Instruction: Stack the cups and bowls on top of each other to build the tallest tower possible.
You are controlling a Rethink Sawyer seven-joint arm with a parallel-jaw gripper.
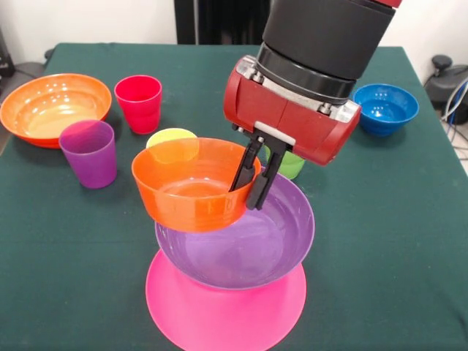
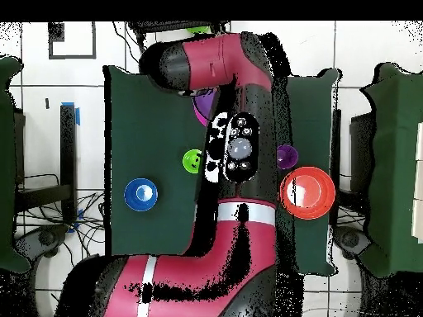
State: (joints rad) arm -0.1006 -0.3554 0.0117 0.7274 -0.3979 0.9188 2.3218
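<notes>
An upturned pink bowl [image 1: 219, 314] lies at the table's near edge as the tower's base, and a purple bowl [image 1: 248, 252] sits upright on it. My gripper [image 1: 246, 196] is shut on the right rim of a small orange bowl [image 1: 191, 197], one finger inside the wall and one outside. This bowl hangs tilted over the purple bowl's left rim. Whether the two bowls touch is unclear. In the overhead view the arm hides the tower, apart from a sliver of the purple bowl [image 2: 203, 107].
A large orange bowl [image 1: 53, 106] [image 2: 308, 191], a red cup [image 1: 138, 102] and a purple cup [image 1: 89, 152] [image 2: 287, 156] stand at the left. A yellow cup [image 1: 171, 137] peeks from behind the held bowl. A light green cup [image 1: 292, 165] [image 2: 192, 161] sits behind the gripper. A blue bowl [image 1: 385, 108] [image 2: 140, 195] is far right.
</notes>
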